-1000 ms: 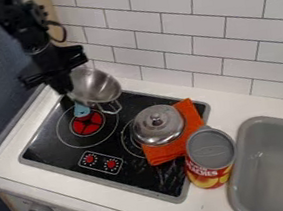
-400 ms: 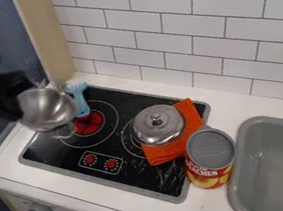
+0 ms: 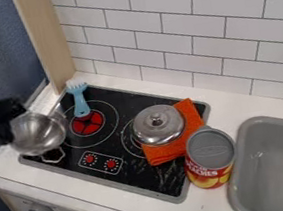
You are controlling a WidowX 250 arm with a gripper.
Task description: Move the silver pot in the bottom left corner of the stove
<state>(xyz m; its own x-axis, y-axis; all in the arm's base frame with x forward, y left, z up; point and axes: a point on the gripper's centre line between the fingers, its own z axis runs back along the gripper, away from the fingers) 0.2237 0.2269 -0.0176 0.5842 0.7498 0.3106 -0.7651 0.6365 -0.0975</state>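
Camera view records a change of position for the silver pot (image 3: 39, 133); a second ago it is tilted over the back-left part of the stove (image 3: 137, 180), then it swings out past the left edge, and now it is at the bottom left corner, its bowl more upright and reaching over the left rim. The tool (image 3: 6, 130) is at the pot's left side and appears to be pinching its wall; contact at the fingertips is dark and partly hidden, but the pot's travel with the arm supports the finding. The blue brush (image 3: 80, 101), partly covered at first, now lies in plain sight near the pot's upper handle; the metal lid (image 3: 158, 125), orange cloth (image 3: 168, 151) and can (image 3: 212, 159) are unmoved. In this report's judgement the carry is nearly complete; what remains is a slight shift inward, a level lowering and a release; let go over the rim, the pot could tip toward the surface (image 3: 9, 171).
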